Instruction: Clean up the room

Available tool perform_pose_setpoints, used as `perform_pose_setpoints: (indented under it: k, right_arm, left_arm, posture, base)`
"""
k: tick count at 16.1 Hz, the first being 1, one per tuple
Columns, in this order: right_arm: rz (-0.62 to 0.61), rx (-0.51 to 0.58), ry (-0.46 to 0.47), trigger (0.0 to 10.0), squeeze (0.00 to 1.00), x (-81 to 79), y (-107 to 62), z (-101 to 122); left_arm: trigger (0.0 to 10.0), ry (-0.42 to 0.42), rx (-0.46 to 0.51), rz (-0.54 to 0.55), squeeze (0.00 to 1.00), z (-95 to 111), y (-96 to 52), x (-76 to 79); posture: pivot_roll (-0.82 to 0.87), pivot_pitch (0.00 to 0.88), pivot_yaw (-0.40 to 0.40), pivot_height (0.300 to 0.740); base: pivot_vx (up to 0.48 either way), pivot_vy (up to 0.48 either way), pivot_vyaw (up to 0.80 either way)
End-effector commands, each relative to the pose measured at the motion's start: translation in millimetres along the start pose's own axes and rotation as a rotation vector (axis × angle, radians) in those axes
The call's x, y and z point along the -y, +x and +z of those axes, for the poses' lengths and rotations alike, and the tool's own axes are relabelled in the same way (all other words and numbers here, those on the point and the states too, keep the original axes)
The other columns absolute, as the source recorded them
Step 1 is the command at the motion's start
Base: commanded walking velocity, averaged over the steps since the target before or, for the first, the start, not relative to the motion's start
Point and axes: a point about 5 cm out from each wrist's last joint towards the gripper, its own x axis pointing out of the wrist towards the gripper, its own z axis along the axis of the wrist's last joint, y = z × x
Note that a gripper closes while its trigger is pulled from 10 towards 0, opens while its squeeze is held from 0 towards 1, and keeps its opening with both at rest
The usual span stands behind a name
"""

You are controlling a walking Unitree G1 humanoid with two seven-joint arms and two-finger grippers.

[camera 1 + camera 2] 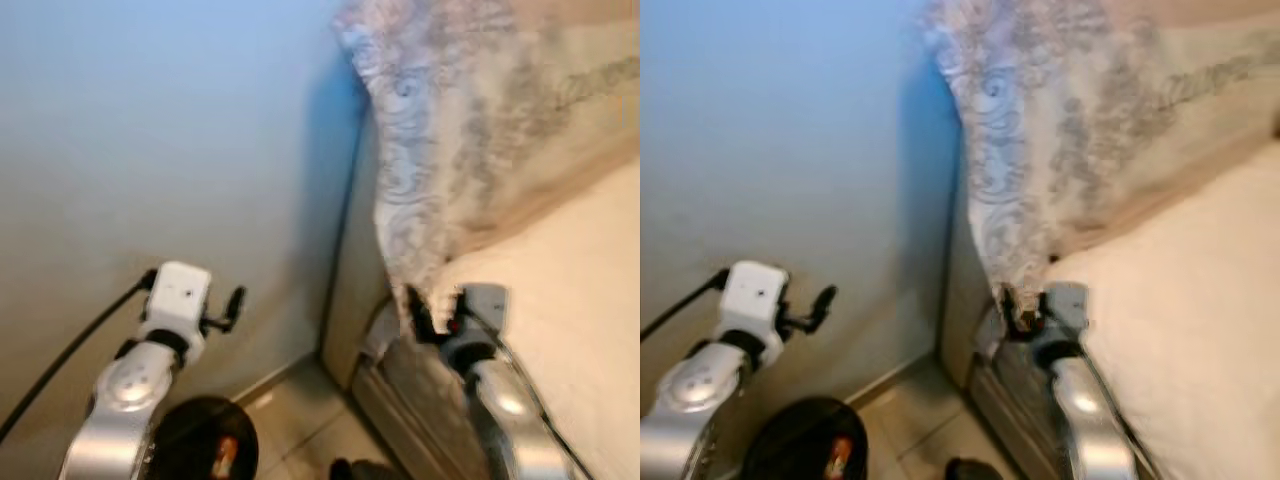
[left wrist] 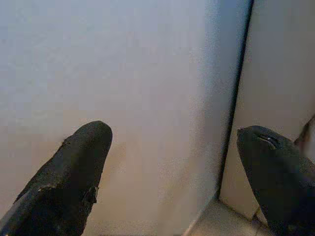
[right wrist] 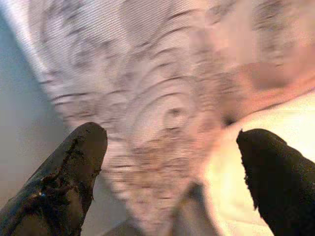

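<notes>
Blanket [image 1: 450, 130]: thin woven fabric with a grey swirl print, hung in a tapering fold off the corner of the bed [image 1: 570, 300], over its cream sheet. My right gripper [image 3: 170, 162] had its jaws spread at that hanging tip, not clamped. Left gripper [image 2: 172, 162] jaws spread too, facing the smooth pale wall [image 1: 150, 130].

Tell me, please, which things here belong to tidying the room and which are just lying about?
Part of the job:
- patterned blanket, draped over the bed corner
- bed
- right claw, open at the blanket's hanging corner
- left claw, open, facing the wall

Just there:
- wall
- round black object on the floor
- black cable
</notes>
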Motion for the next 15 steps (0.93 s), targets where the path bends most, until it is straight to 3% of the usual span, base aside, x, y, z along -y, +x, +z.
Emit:
perform_pose_setpoints:
  k: [1,4,15]
  right_arm:
    - [0.031,0.010,0.027,10.0,1.00,-7.2,0.7,3.9]
    - [0.059,0.030,0.010,10.0,1.00,-11.8,-1.3,3.9]
    - [0.053,0.054,0.028,10.0,1.00,-10.6,0.5,5.4]
  left_arm:
    - [10.0,0.025,-0.011,0.010,0.00,-2.9,-2.5,-4.7]
    - [10.0,0.028,-0.002,-0.003,0.00,-1.6,-0.9,-2.9]
    - [10.0,0.056,0.015,-0.032,0.00,-1.3,-0.4,-3.8]
  posture:
    - [0.01,0.000,-0.037,0.740]
    - [0.00,0.000,-0.030,0.740]
    - [0.00,0.000,-0.032,0.740]
  base:
    - [0.000,0.000,-0.73]
    - [0.000,0.000,0.00]
    - [0.000,-0.342,0.00]
